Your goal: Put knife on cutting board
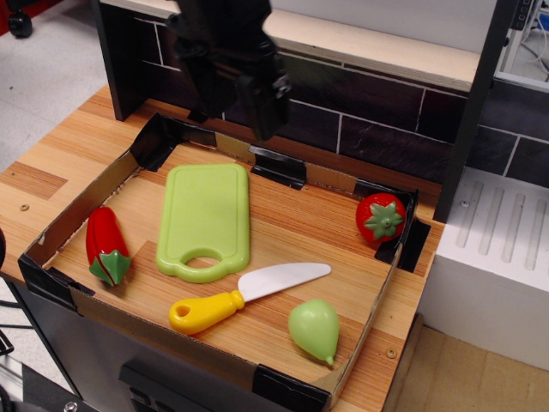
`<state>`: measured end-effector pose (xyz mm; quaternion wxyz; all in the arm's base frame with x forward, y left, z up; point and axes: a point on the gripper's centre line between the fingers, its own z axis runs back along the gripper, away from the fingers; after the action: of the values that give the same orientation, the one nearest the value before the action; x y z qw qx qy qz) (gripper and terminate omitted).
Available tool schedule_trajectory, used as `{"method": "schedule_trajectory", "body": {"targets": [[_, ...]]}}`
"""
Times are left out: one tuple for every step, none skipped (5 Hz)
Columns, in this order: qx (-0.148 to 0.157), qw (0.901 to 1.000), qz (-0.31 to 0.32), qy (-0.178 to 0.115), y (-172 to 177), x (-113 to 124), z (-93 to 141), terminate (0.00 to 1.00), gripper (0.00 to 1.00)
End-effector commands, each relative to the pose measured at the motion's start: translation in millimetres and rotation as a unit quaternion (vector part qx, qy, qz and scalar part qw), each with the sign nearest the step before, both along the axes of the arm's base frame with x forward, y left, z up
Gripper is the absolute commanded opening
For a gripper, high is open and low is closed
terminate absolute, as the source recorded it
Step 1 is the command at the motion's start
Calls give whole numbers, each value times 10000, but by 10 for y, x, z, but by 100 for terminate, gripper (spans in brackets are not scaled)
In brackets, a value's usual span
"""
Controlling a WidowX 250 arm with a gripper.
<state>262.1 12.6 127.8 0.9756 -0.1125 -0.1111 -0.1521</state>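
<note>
The knife [250, 294] has a white blade and a yellow handle and lies flat near the front of the tray, handle to the front left. The light-green cutting board [204, 215] lies just behind it, with its handle hole towards the knife; nothing is on it. My black gripper [236, 107] hangs in the air above the tray's back edge, behind the board and well away from the knife. Its fingers [266, 110] stand apart and hold nothing.
A low cardboard tray [377, 296] on the wooden counter holds everything. A red pepper toy [106, 245] lies at the left, a red tomato toy [380, 217] in the back right corner, a green pear toy [315, 330] right of the knife. A dark tiled wall [377, 120] stands behind.
</note>
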Motion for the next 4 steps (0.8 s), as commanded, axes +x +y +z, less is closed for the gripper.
{"method": "schedule_trajectory", "body": {"targets": [[-551,9971,-229,478,7,-418,-158,0,100],[-37,9992,5,396,-20,-616,-323,0,100],[452,9988,134,129,-23,-741,-506,0,100],[995,9939,80,-479,28,-714,-593,0,100]]}}
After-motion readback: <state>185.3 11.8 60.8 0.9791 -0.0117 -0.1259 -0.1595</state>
